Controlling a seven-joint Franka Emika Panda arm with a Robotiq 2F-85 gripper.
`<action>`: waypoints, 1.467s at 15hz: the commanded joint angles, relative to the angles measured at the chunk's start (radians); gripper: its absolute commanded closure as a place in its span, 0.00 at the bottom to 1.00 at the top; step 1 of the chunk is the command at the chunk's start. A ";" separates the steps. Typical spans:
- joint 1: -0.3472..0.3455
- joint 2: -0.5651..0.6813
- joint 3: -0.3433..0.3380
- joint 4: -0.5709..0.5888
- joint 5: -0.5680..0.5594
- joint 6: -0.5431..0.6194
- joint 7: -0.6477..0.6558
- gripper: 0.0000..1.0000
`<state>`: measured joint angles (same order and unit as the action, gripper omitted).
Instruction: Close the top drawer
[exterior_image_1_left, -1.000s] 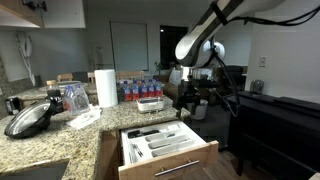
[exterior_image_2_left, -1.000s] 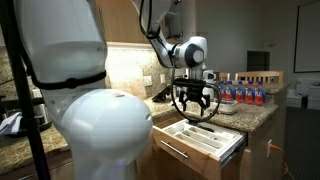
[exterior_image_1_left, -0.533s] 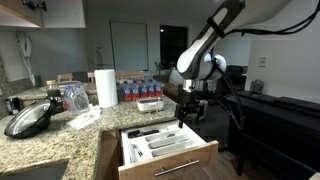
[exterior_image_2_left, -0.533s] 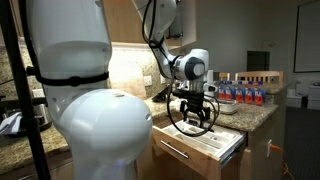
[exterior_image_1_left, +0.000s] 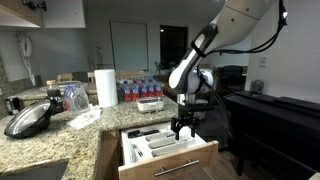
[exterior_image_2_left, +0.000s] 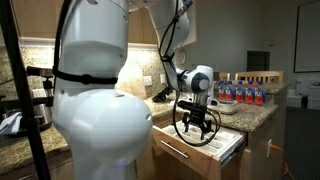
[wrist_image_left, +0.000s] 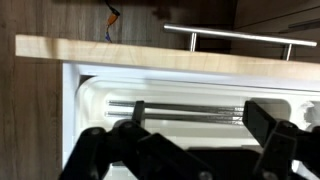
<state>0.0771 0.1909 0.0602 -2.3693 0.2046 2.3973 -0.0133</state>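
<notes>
Kitchen scene: a speckled granite counter (exterior_image_1_left: 55, 140) runs along wooden cabinets. Under its edge the drawer (exterior_image_1_left: 170, 162) stands pulled well out, with its light wooden front away from the cabinet and its white inside open from above. White dividers split the inside into long compartments, and cutlery (exterior_image_1_left: 150, 148) lies in them. In the wrist view the top edge of the drawer (wrist_image_left: 150, 48) front crosses the picture as a pale wooden strip. The silver bar handle (wrist_image_left: 235, 37) sits beyond it, and the white tray with metal pieces lies on the near side.

The tool (exterior_image_1_left: 185, 127) hangs over the drawer's inside, toward the wooden front, pointing down. Its fingers (wrist_image_left: 100, 152) are spread wide apart and hold nothing. Whether the tips touch the tray cannot be made out. In an exterior view the tool (exterior_image_2_left: 198, 130) shows as a pair of open dark jaws above the white tray rim. The arm (exterior_image_1_left: 215, 40) reaches down to it from the upper right.

Farther back on the counter stand a paper towel roll (exterior_image_1_left: 106, 87) and a row of bottles (exterior_image_1_left: 138, 90), well apart from the drawer. A dark pan (exterior_image_1_left: 28, 118) rests on the counter nearer the camera. A large white robot body (exterior_image_2_left: 95, 110) fills the foreground of an exterior view.
</notes>
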 joint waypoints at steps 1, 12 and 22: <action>-0.006 0.073 0.024 0.055 0.023 -0.016 0.000 0.00; -0.018 -0.098 0.037 -0.140 0.115 0.044 -0.005 0.00; -0.001 -0.167 0.032 -0.224 0.074 -0.054 -0.085 0.00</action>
<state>0.0730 0.0310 0.0915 -2.5725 0.2860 2.3749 -0.0425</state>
